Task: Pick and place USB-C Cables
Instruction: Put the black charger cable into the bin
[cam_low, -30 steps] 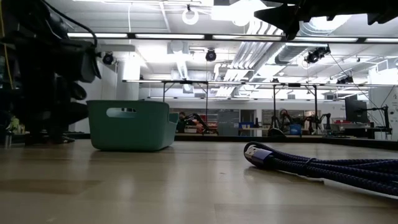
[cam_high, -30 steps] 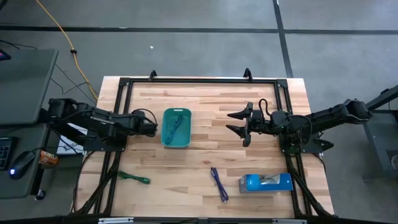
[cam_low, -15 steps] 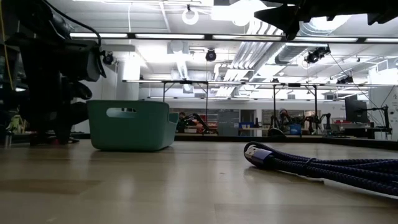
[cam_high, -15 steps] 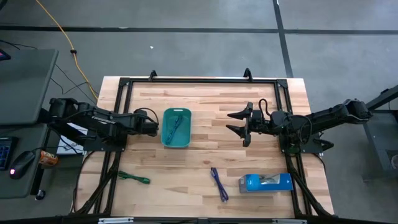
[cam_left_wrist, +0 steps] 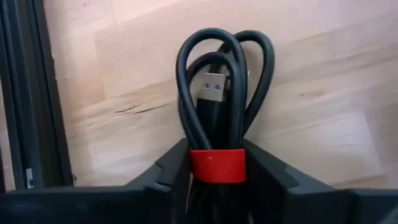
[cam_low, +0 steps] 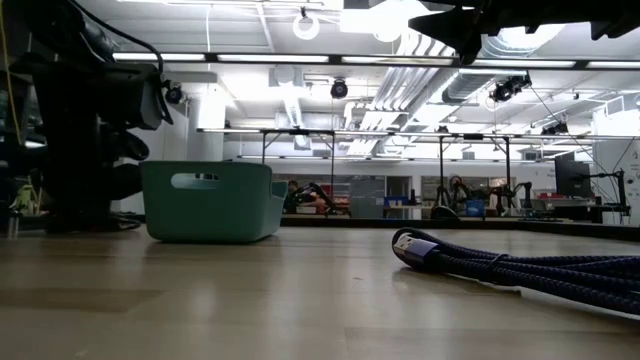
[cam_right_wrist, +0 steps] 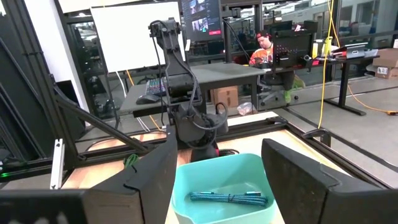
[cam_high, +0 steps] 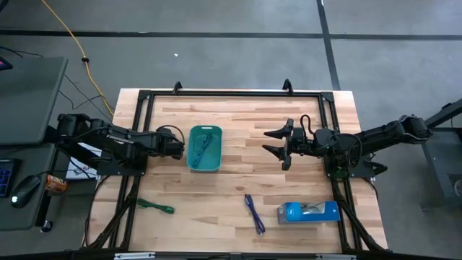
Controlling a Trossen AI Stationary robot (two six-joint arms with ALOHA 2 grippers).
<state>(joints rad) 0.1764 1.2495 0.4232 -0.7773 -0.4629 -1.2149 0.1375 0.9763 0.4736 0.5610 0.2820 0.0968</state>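
No text, label, brand, number or sign can be read in any of the views. The bright blue rectangular box (cam_high: 308, 211) near the table's front edge carries a pale printed patch — too small to make out. The wall-mounted screen (cam_right_wrist: 200, 17) in the room behind the table shows lit content, but nothing legible. The red band (cam_left_wrist: 216, 165) around the black coiled cable (cam_left_wrist: 222, 93) is plain — no lettering shows on it.
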